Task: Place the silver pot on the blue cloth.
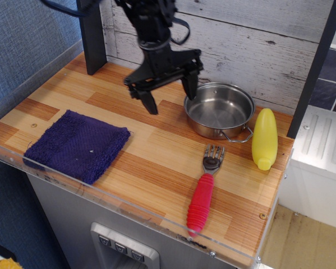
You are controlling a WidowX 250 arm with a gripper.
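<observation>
Observation.image looks down at an angle on a wooden plank-pattern tabletop (156,151) backed by a whitewashed board wall (240,39). The black robot gripper (170,94) hangs over the back middle of the tabletop, its 2 fingers spread wide apart and pointing down, with nothing held between them. One fingertip (151,106) is above bare wood; the other sits just beside the left rim of the small round shiny stainless-steel pot (219,110), and whether it touches the rim cannot be told. The silver pot stands upright on the wood toward the back right corner, empty, with 1 thin wire loop handle showing at its front right and another at its back left. The dark navy-blue terry cloth (77,144), roughly square and lying flat, rests near the front left corner, well apart from the pot, with a pale speck on its surface and 1 corner reaching close to the front edge. Just beside the pot on its right lies a yellow plastic squeeze bottle (265,138), on its side and running from back to front near the right edge. In front of the pot lies a fork with a silver metal head and a ribbed red handle (202,199), head nearest the pot and handle pointing toward the front edge. A clear plastic strip (128,208) runs along the front edge.
</observation>
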